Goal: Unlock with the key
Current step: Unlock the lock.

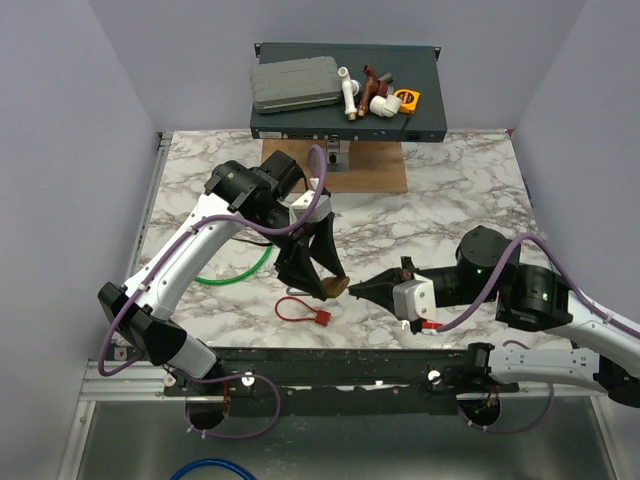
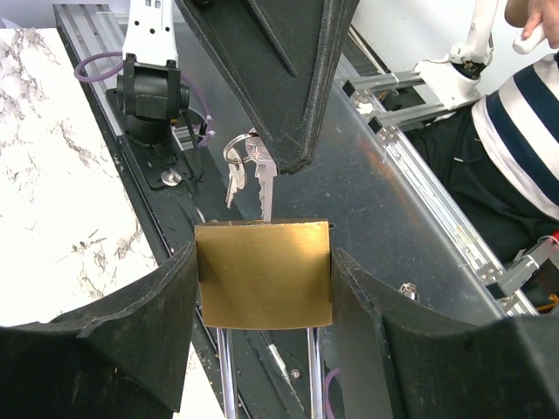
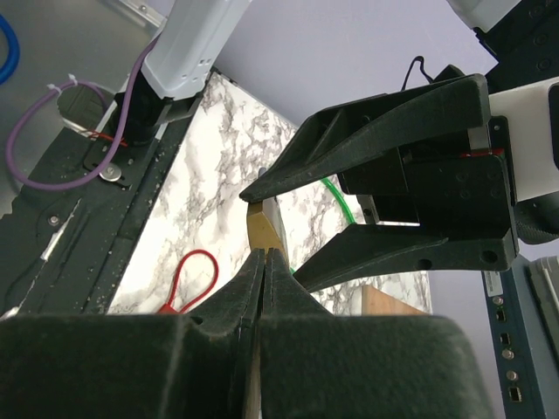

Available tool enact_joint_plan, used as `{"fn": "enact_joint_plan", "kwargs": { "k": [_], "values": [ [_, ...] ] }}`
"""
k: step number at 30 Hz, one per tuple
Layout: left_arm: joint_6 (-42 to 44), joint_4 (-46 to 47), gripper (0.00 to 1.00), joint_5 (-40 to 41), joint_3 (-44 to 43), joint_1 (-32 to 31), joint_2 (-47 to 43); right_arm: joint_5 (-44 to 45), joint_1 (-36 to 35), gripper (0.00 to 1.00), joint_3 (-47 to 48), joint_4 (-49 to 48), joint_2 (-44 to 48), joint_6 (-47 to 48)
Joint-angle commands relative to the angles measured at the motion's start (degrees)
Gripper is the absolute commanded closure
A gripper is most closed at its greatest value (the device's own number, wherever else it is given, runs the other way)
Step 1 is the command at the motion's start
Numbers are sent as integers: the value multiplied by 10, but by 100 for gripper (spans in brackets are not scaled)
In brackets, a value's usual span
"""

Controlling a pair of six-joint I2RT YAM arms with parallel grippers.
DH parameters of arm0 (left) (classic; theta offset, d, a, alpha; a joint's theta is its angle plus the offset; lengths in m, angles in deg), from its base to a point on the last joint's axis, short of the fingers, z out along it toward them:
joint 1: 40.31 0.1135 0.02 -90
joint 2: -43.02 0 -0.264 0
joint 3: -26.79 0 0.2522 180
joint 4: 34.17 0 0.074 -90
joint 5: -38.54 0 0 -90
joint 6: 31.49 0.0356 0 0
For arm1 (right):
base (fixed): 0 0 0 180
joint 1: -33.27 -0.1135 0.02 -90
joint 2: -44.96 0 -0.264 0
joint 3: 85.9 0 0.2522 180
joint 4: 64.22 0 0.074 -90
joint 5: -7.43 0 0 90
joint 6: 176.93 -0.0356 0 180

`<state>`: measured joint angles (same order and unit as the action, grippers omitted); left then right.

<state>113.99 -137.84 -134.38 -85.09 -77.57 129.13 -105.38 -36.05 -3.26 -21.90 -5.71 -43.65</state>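
Top view, left gripper (image 1: 328, 284): hung over the middle of the worktop, toward the near edge, jaws clamped on a small brass padlock (image 1: 339, 286)
Top view, right gripper (image 1: 362, 289): pointed in from the right-edge side, its tip meeting the padlock; the key was too small to make out here
Top view, nearby: a red cable loop (image 1: 300, 309) lay on the marble by the near edge; a green cable (image 1: 240, 275) curved under the left arm
Left wrist view, padlock (image 2: 264, 273): its brass body was squeezed between the two black fingers (image 2: 131, 323) and held clear of the table
Left wrist view, key (image 2: 265, 194): the silver blade was pinched in the right gripper's tip, its end meeting the middle of the lock's facing edge; how deep it sat could not be told
Left wrist view, spare keys (image 2: 233, 170): they dangled on a ring just beside the blade
Right wrist view, jaws: pressed together on the key, with the padlock (image 3: 261, 229) just beyond the tips
Step, as judged: seating the key, turn not yet made
Doing it well: line the blade up with the keyway, push straight until it stops, then roll the right wrist about the blade's own axis while the left grip holds firm
Risk: a sideways push could twist the lock in the fingers, and the spare keys could snag
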Motion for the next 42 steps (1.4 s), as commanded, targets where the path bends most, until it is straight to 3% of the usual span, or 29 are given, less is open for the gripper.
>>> {"fn": "enact_joint_plan", "kwargs": {
  "k": [1, 24, 31, 42],
  "values": [
    [11, -30, 100, -30, -11, -4, -13, -13, -3, 99, -16, -26, -3, -20],
    [15, -30, 100, -91, -17, 38, -23, 10, -4, 99, -81, -89, 29, -58],
    [16, -29, 100, -90, -16, 38, -26, 10, -3, 99, -110, -140, 38, -69],
    [12, -30, 100, -75, -14, 16, -34, 0, -4, 99, -106, -144, 32, -69]
  ]
}}
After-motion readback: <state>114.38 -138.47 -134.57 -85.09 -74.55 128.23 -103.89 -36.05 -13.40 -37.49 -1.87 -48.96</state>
